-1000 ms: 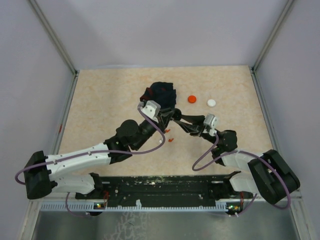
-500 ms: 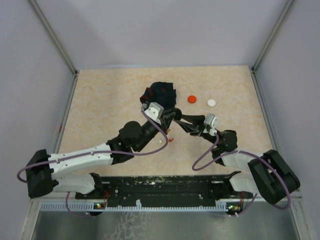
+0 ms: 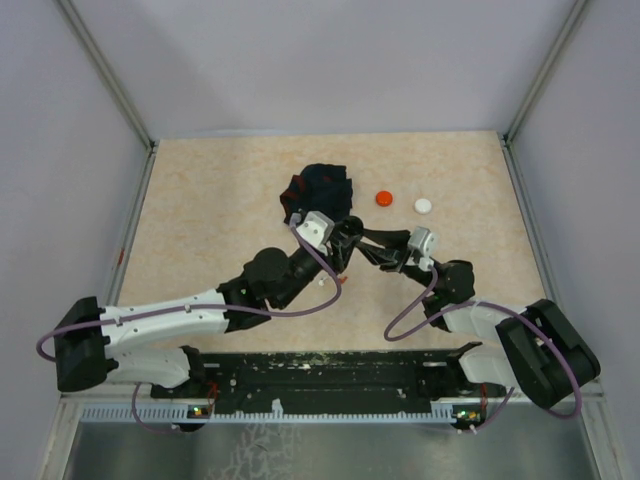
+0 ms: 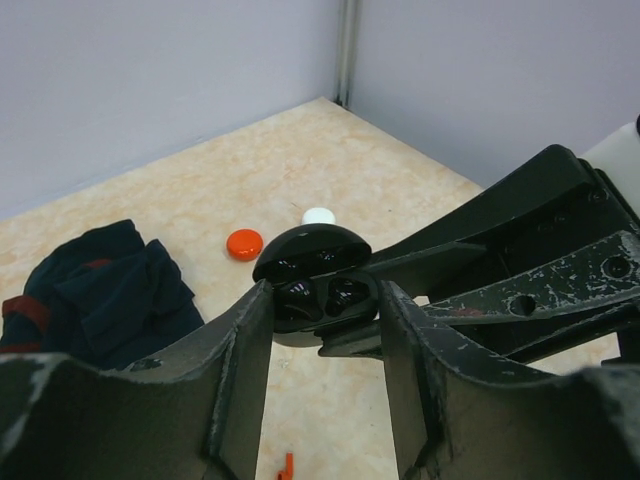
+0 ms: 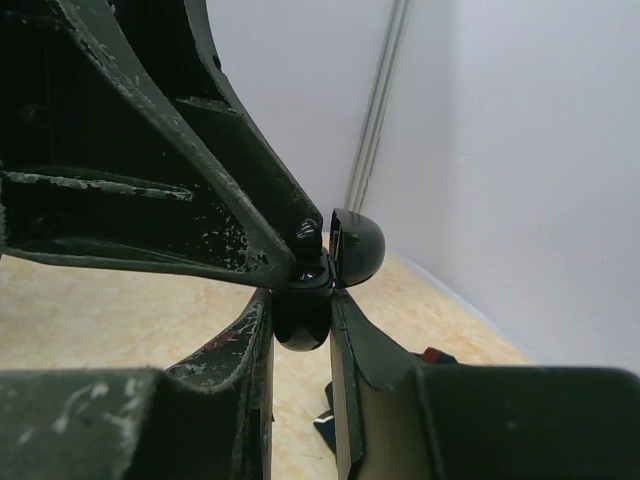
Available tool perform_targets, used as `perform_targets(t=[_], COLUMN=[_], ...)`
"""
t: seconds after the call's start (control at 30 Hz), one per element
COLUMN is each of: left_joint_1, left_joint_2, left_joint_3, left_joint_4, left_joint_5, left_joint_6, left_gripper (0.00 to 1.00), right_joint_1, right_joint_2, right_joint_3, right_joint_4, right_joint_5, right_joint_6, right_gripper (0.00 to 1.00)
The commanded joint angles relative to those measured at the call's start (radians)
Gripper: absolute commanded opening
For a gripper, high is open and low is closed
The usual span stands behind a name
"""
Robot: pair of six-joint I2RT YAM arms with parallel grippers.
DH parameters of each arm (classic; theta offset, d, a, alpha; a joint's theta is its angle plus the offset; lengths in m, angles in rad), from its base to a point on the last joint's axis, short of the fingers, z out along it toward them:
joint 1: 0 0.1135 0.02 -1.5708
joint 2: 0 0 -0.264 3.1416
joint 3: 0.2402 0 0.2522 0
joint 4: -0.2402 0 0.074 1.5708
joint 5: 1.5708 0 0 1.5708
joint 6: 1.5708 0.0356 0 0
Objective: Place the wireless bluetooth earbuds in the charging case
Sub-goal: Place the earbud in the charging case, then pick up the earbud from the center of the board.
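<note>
One charging case (image 4: 310,258) clamped in right hand (image 5: 300,310); left hand (image 4: 322,295) straddles it, grip unclear.

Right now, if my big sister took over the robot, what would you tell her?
Right gripper: shut on the open black charging case.
Left gripper: its fingers flank the case; whether they press on it is unclear.
A red earbud lies loose on the table.
Done: the case is open. Whether its wells are filled is unclear.
Left: seat the loose earbud.
</note>
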Motion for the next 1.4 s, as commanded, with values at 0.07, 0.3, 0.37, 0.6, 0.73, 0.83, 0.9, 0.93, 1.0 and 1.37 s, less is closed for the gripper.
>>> perform_targets(t=[0.07,0.3,0.37,0.6,0.73,0.83,0.9,0.93,1.0,1.37], left_joint_1=[-0.011,0.004,0.02,0.115,0.213,0.276,0.314,0.331,0.363,0.453], left_joint_2=[-0.038,-0.12,-0.135,-0.212,-0.251,-0.258,-0.248,-0.24,-0.216,0.078], left_joint_3=[0.017,0.024,0.031,-0.001,-0.037,-0.05,-0.05,-0.053,-0.056,-0.017], left_joint_4=[-0.025,-0.165,-0.238,-0.442,-0.527,-0.587,-0.625,-0.638,-0.667,-0.807], left_joint_5=[0.031,-0.035,-0.047,-0.04,0.033,0.073,0.105,0.122,0.142,0.125], left_joint_6=[-0.027,-0.088,-0.112,-0.253,-0.342,-0.388,-0.406,-0.414,-0.438,-0.5], left_gripper=[0.6,0.7,0.71,0.71,0.71,0.72,0.72,0.72,0.72,0.7], right_joint_1=[0.009,0.009,0.009,0.009,0.009,0.009,0.009,0.009,0.009,0.009], right_joint_2=[-0.016,-0.017,-0.019,-0.046,-0.06,-0.07,-0.076,-0.08,-0.087,-0.102], right_joint_3=[0.025,0.011,0.006,-0.013,-0.019,-0.024,-0.027,-0.028,-0.031,-0.042], right_joint_4=[0.094,0.087,0.084,0.052,0.036,0.024,0.014,0.008,-0.006,-0.041], right_joint_5=[0.027,0.041,0.042,0.05,0.05,0.047,0.047,0.047,0.047,0.045], right_joint_6=[0.011,0.017,0.021,0.014,0.008,0.008,0.008,0.009,0.006,-0.003], right_gripper=[0.0,0.0,0.0,0.0,0.0,0.0,0.0,0.0,0.0,0.0])
